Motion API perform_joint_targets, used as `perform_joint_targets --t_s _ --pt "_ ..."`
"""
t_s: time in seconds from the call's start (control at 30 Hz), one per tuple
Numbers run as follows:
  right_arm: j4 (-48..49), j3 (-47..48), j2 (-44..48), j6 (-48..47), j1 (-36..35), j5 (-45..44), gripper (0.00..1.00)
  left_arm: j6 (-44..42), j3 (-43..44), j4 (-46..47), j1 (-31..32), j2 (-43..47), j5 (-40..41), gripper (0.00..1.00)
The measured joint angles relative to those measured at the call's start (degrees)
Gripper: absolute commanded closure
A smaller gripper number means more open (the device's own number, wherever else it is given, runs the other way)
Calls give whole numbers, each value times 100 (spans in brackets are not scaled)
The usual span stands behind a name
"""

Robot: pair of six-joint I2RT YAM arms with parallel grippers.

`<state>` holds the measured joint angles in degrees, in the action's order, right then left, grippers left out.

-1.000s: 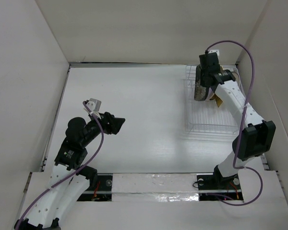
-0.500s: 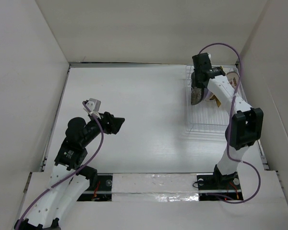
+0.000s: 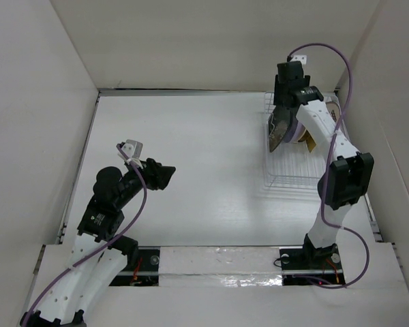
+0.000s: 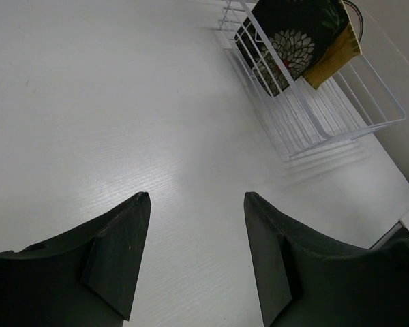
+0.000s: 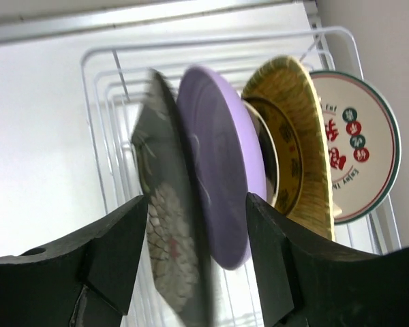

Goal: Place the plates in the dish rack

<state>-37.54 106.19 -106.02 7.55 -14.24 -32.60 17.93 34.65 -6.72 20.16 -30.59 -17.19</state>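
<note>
The white table (image 3: 204, 150) is carrying the white wire dish rack (image 3: 293, 174) at its far right corner, and every plate I can make out is standing on edge inside that rack, packed toward its far end. The right arm is reaching over the rack while the left arm is sitting well apart from it, across the table, so the right one is by far the nearer. In the right wrist view the plates are lining up face to face: the white round plate with red marks (image 5: 361, 146) outermost, then the yellow woven plate (image 5: 310, 136), the brown-gold plate (image 5: 286, 160), the round lilac plate (image 5: 225, 184), and last the black floral square plate (image 5: 165, 259), which is looking blurred. The right gripper (image 5: 194, 199) is hanging directly above this row with its fingers spread wide and pinching nothing; the upper edges of the black floral and lilac plates are lying in the gap, their faces running parallel to the finger pads. Drawing back probably means moving along that plane, or a finger may be tipping the black plate. The left gripper (image 4: 196, 197) is likewise gaping, holding nothing, and pointing across bare table toward the rack.
</note>
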Motion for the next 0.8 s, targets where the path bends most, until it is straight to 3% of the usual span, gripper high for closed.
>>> perform_joint_targets --t_s 0.07,0.13,0.3,0.57,0.6,0.67,0.7,0.73,0.8 --pt "173 -24 66 2 -4 26 32 -2 0 0 0 0 52 50" --pt "378 -214 251 17 -42 125 23 -2 0 -2 0 0 109 53" --pt "916 -1191 1541 61 -348 479 6 -4 0 2 0 2 166 61" --pt "2579 -3602 5045 433 -1578 1443 8 127 13 44 0 293 186 45" --pt "2756 -3932 5440 514 -1665 1620 22 155 52 31 0 310 195 44" --pt "3106 -4538 6133 660 -1762 1969 38 208 199 -31 0 295 238 43" --pt "3226 -4837 6435 765 -1814 2146 72 214 289 -66 0 289 271 43" --pt "3289 -5121 6697 850 -1856 2347 85 221 385 -105 0 289 313 43" --pt "3373 -5554 7031 1023 -1958 2643 93 225 566 -142 0 321 411 42"
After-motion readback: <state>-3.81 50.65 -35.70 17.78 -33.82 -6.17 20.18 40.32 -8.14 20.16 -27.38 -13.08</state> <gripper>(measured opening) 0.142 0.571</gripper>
